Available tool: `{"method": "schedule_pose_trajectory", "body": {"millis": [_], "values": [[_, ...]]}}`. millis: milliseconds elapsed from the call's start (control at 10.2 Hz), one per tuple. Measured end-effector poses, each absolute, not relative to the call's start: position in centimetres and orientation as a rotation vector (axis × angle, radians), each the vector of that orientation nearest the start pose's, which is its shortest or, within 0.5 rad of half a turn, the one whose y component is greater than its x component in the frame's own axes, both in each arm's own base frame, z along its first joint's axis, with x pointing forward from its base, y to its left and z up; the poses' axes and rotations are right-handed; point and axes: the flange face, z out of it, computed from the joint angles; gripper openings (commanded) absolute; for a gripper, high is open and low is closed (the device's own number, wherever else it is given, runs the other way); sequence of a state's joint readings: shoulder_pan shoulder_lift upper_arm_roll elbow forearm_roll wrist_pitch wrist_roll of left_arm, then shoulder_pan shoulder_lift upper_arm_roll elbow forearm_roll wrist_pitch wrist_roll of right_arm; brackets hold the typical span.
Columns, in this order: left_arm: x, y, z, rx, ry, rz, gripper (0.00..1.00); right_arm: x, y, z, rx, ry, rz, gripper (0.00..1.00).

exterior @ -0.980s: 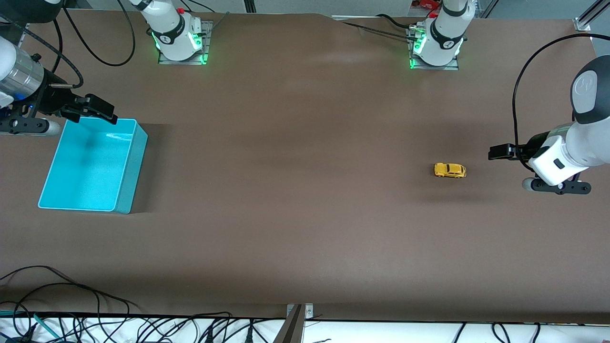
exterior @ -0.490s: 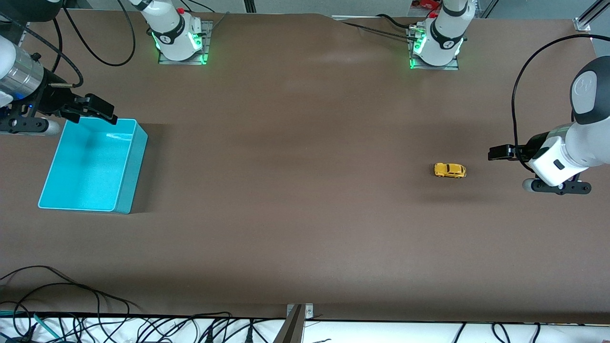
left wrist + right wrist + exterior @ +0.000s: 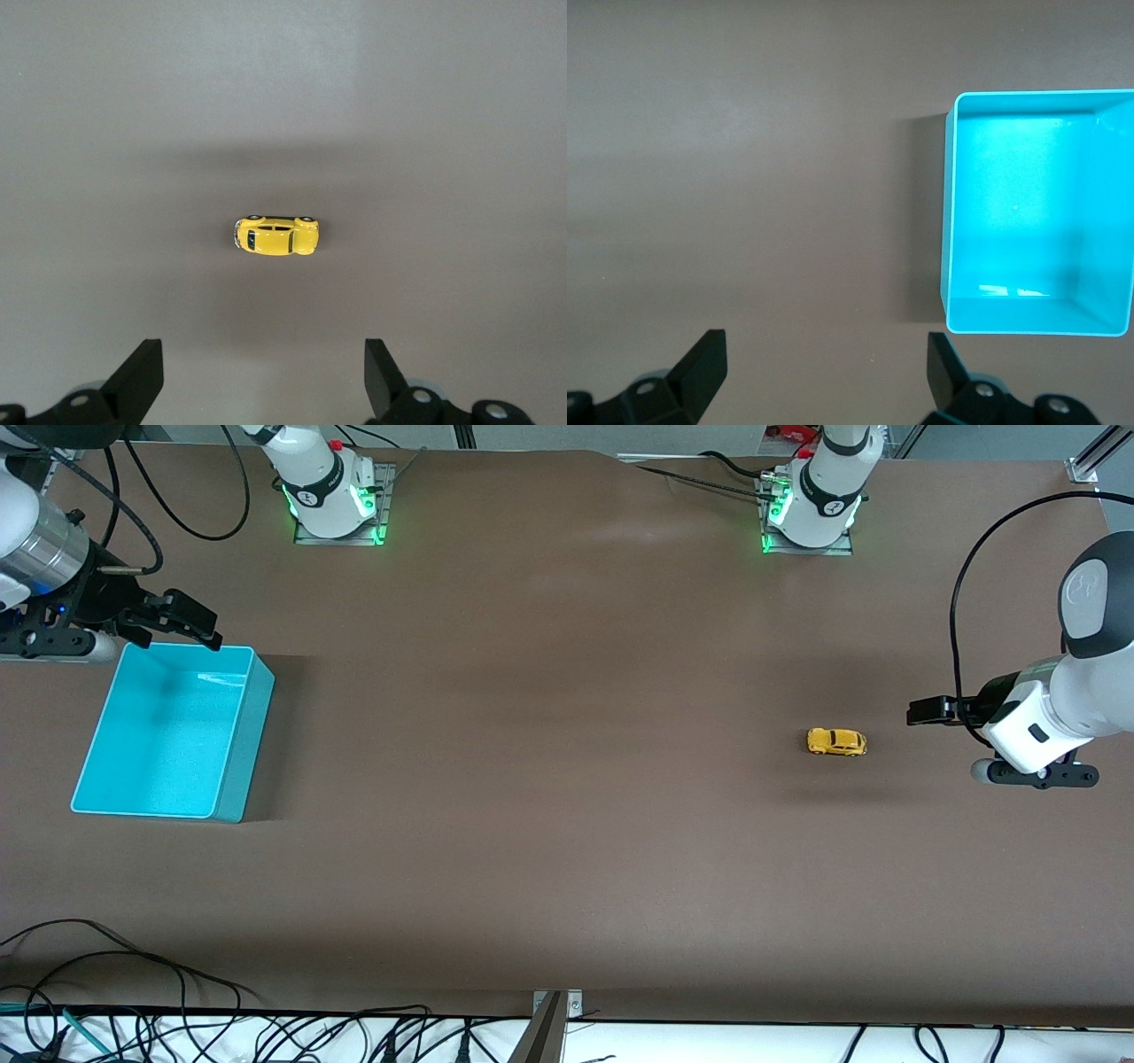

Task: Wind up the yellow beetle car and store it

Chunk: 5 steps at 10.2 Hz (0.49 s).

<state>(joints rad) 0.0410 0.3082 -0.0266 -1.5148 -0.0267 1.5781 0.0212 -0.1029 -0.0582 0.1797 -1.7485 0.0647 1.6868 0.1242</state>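
Observation:
The yellow beetle car (image 3: 836, 741) stands on its wheels on the brown table toward the left arm's end; it also shows in the left wrist view (image 3: 275, 236). My left gripper (image 3: 921, 710) hangs open and empty above the table beside the car, apart from it, its fingers (image 3: 142, 376) wide apart. My right gripper (image 3: 182, 622) is open and empty, up above the table just past the rim of the cyan bin (image 3: 168, 731). The bin is empty and also shows in the right wrist view (image 3: 1041, 212).
The two arm bases (image 3: 332, 491) stand along the table's edge farthest from the front camera. Loose cables (image 3: 177, 1027) lie off the table's near edge. The brown table (image 3: 549, 779) lies bare between the bin and the car.
My right gripper has barely moved. The left gripper and the car have not moved.

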Motion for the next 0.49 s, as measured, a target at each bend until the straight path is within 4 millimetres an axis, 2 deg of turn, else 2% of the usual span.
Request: {"method": "schedule_pose_trajectory", "body": {"millis": [490], "values": [[62.73,0.72,46.54,-3.155,-0.015,0.389,1.00,53.70,5.03,57.98,-3.089,0.088,0.010,1.00]]}}
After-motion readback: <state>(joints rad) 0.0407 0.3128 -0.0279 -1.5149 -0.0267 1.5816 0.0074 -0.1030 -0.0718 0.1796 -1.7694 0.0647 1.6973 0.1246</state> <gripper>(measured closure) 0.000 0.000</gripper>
